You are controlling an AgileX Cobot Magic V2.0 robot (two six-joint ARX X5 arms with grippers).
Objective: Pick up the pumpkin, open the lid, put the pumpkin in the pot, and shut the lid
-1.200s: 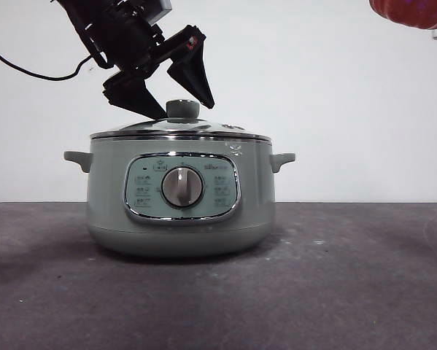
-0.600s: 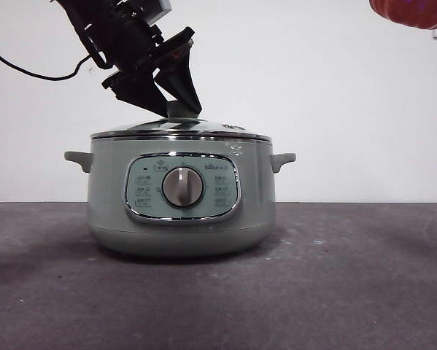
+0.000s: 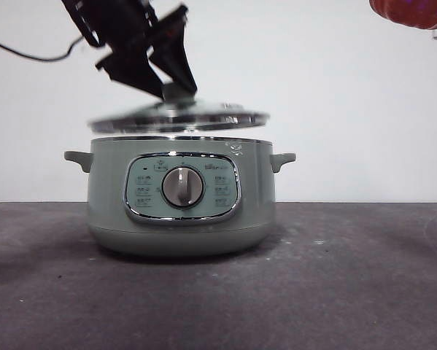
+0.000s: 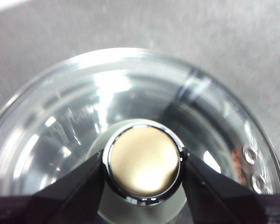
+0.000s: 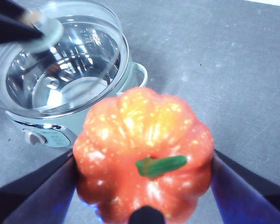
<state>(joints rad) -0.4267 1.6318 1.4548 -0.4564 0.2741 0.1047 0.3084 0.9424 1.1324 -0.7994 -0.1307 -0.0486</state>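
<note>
Pumpkin: the pumpkin [image 5: 143, 157] sits between my right gripper [image 5: 144, 186] jaws, clamped from both sides, green stem toward the wrist camera. In the front view only its orange underside [image 3: 411, 11] shows, at the top right corner, high above the table [image 3: 349, 292] and well off to the side of the pot.
Lid: the lid [image 3: 178, 117] hangs just above the pot's rim, a thin gap under its chrome edge, roughly level and blurred.
Knob: my left gripper [image 4: 143, 170] has its jaws pressed on either side of the lid's knob [image 4: 143, 167]; in the front view I see that gripper [image 3: 167, 76] reaching down from the upper left onto the knob.
Pot: the pot [image 3: 180, 193] stands on the table with its dial [image 3: 182, 187] facing the front camera. From my right wrist I see the pot [image 5: 60, 121] beyond the pumpkin, with the lid [image 5: 60, 65] over its mouth.
</note>
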